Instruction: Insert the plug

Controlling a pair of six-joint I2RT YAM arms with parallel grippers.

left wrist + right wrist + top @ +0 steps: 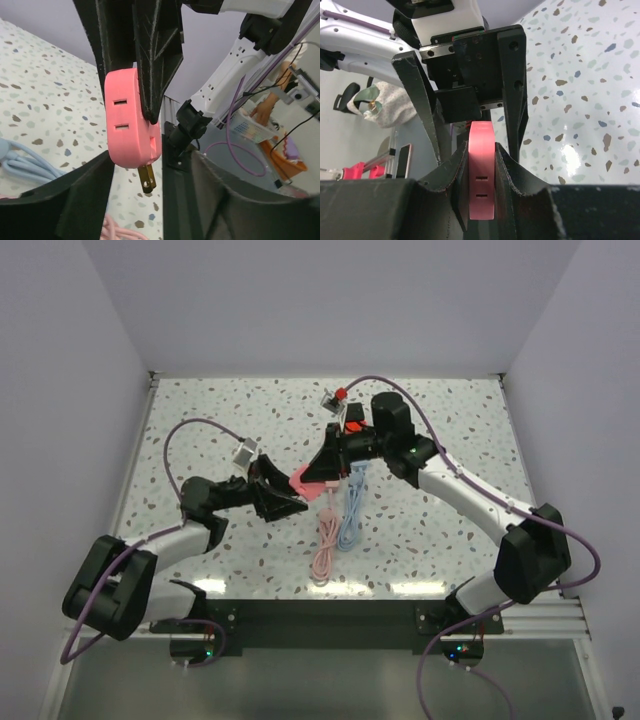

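Note:
A pink plug [305,482] with two slots on its edge and brass prongs [146,178] is held above the middle of the table. My right gripper [325,466] is shut on its flat sides, as the right wrist view shows [482,175]. My left gripper [285,502] is open and faces it from the left. In the left wrist view the plug [131,120] hangs just above the gap between my left fingers [75,200], with the prongs pointing into that gap and touching neither finger. A pink cable [325,540] lies coiled on the table below.
A light blue cable [352,510] lies beside the pink one and shows in the left wrist view [25,165]. The terrazzo table [450,430] is walled by white panels. A black rail [320,610] runs along the near edge.

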